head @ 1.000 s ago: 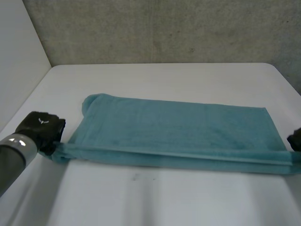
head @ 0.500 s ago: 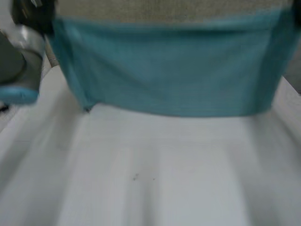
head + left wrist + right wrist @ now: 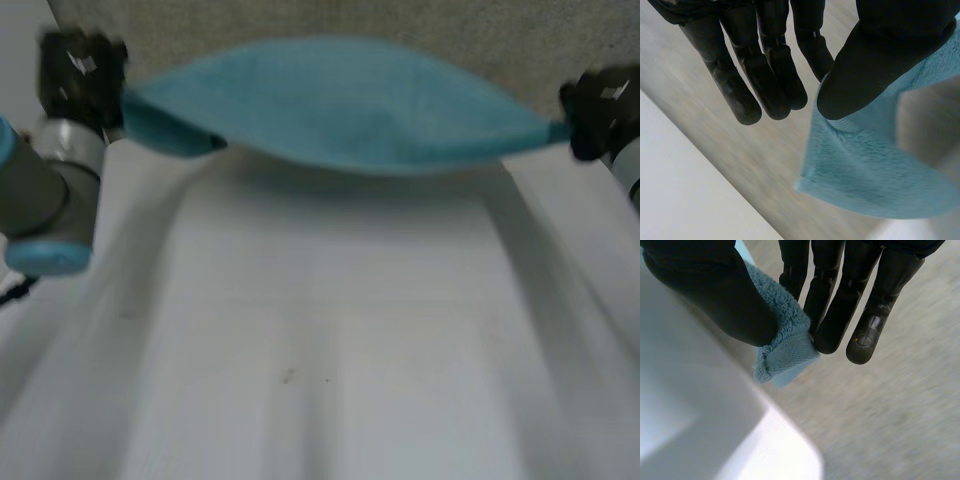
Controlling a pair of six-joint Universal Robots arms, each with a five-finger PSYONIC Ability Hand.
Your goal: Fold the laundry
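Aloft — left hand (image 3: 80, 65) and right hand (image 3: 600, 100) pinch towel (image 3: 340, 105).

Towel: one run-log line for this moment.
towel: airborne, stretched between hands | left hand: pinching one end | right hand: pinching other end | table: below towel

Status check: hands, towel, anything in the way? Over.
Left hand pinching one end of teal towel, right hand pinching the other. Towel airborne, slung between them above white table. No obstruction seen.
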